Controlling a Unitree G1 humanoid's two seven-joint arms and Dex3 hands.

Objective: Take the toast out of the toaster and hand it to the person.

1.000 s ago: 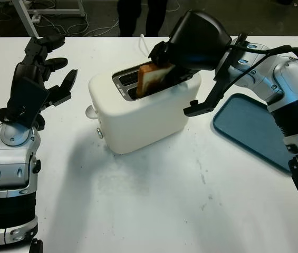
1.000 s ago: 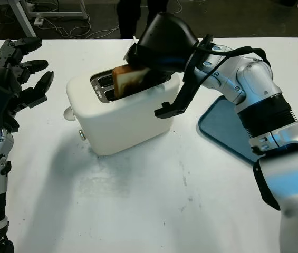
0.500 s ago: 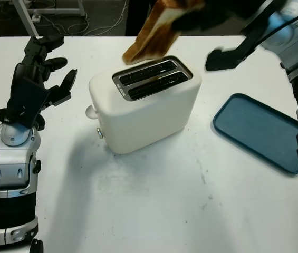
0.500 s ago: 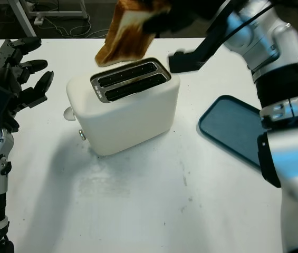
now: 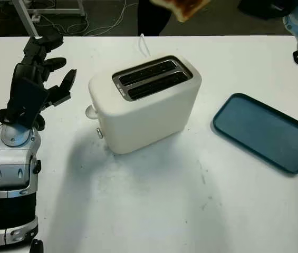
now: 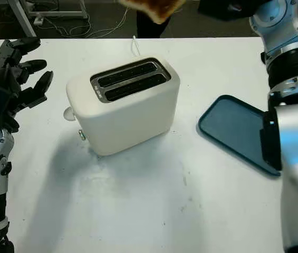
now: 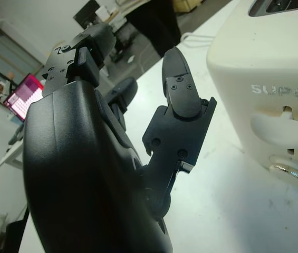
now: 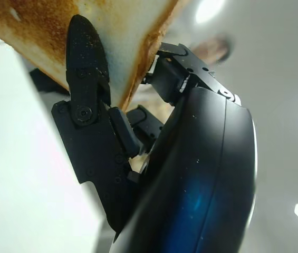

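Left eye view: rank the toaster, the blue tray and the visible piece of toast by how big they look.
1. Toaster, largest.
2. Blue tray, partly hidden behind the right arm.
3. Toast, smallest, though only its lower edge shows, held in the right hand.

Only text: embossed lettering on the toaster (image 7: 275,105) end face, above the lever, left wrist view. Starts "SU", rest too faint and cut off at the frame edge. Nothing else readable.
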